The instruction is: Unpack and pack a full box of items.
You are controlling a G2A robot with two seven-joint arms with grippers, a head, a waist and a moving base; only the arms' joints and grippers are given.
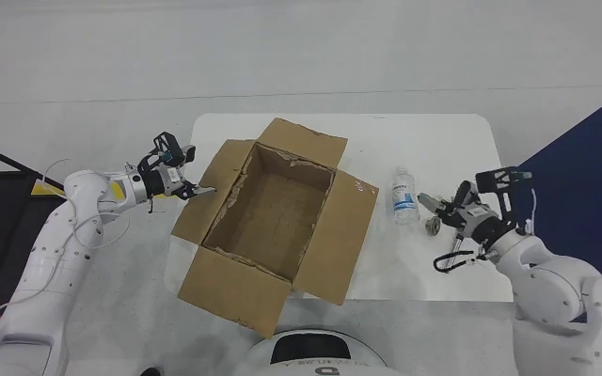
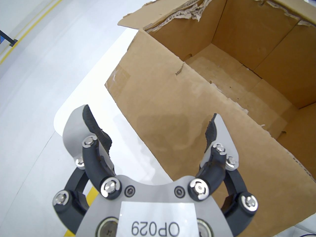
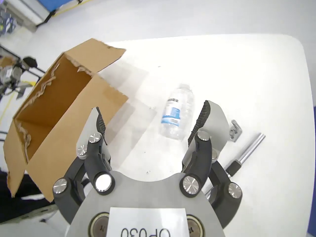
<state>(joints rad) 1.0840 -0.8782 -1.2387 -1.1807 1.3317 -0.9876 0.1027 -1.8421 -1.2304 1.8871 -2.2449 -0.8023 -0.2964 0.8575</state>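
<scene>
The left gripper [image 2: 150, 110] has its two fingers spread wide apart and holds nothing. It sits at the outer edge of the left-hand flap of the cardboard box [image 2: 222, 62], and the flap spreads out below and ahead of the fingers. Whether a fingertip touches the flap cannot be told.

The box stands on the left half of the white table [image 1: 451, 150], turned at an angle, with all four flaps folded outward. The top edges are torn and ragged, and its bare cardboard floor shows.

The right gripper [image 3: 151, 105] is also spread open and holds nothing, hanging over the right side of the table. Just ahead of it a clear plastic water bottle [image 3: 176, 114] with a blue and white label lies on its side, between the gripper and the box's right-hand flap, touching neither. Near the gripper's outer finger lie a shiny metal rod with a black handle [image 3: 249, 149] and, just beside it, a small metal bracket [image 3: 234, 130], both flat on the tabletop.
</scene>
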